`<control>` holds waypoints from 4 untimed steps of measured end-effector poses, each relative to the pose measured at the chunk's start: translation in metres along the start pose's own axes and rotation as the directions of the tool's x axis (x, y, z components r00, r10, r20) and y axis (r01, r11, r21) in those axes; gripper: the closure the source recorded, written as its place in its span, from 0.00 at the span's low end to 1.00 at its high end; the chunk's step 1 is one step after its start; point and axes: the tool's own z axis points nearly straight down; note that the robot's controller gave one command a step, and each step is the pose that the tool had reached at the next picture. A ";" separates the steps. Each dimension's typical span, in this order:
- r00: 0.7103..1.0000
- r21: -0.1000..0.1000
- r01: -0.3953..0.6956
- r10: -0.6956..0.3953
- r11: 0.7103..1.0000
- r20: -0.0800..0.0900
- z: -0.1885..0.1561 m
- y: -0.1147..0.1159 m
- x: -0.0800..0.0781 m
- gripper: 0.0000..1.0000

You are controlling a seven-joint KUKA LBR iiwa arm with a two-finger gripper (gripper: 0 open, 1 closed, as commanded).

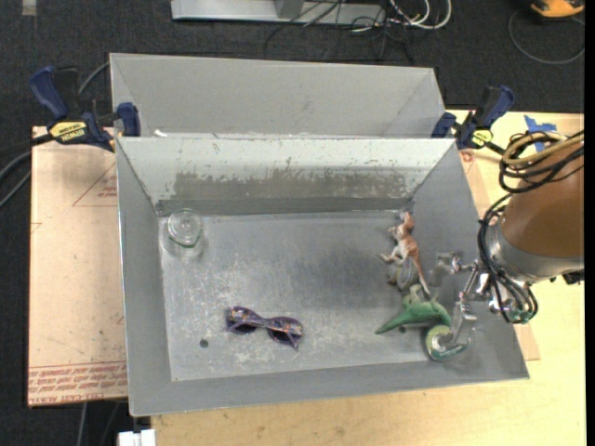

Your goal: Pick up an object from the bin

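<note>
A green plastic toy figure (414, 318), tapering to a point at its left end, lies flat on the bin (307, 277) floor near the right front corner.

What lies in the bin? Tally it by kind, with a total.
Clear glass: 1
Purple sunglasses: 1
Green toy animal: 1
Tan figurine: 1
Pale round thing: 1
Total: 5

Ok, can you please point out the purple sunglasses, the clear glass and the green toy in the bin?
purple sunglasses (265, 324), camera view, on the bridge between the two lenses.
clear glass (183, 229), camera view, on its round top.
green toy (415, 318), camera view, on its body.
</note>
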 end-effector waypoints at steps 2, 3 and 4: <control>0.989 0.001 0.151 -0.151 0.989 0.006 -0.045 -0.004 0.002 0.00; 0.933 0.002 0.360 -0.360 0.933 0.010 0.060 -0.002 0.005 0.00; 0.961 0.002 0.276 -0.276 0.961 0.009 0.001 -0.004 0.000 1.00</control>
